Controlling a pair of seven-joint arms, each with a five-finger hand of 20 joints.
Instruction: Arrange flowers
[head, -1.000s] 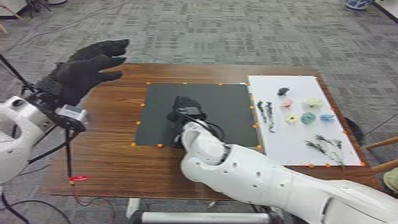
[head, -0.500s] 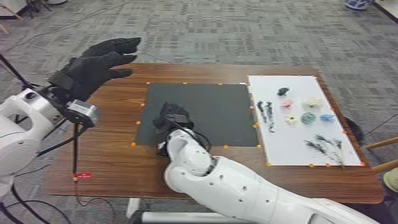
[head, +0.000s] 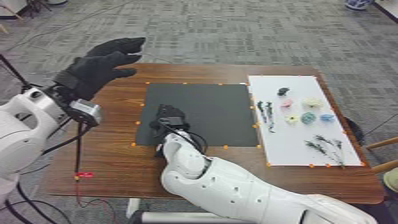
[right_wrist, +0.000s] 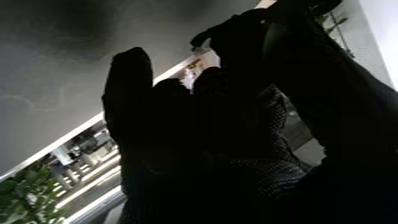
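With the right robot hand (head: 169, 115), grip state indeterminable, over the black mat (head: 222, 110), the left robot hand (head: 89, 72), fingers extended, is at the mat's 10 o'clock, flower heads (head: 308, 118) at 3.

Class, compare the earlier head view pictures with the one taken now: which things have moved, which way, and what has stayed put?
The right hand has moved left over the black mat. The left hand has shifted a little to the right. No pick-up or release can be seen. The flowers and sprigs stayed as they were on the white board.
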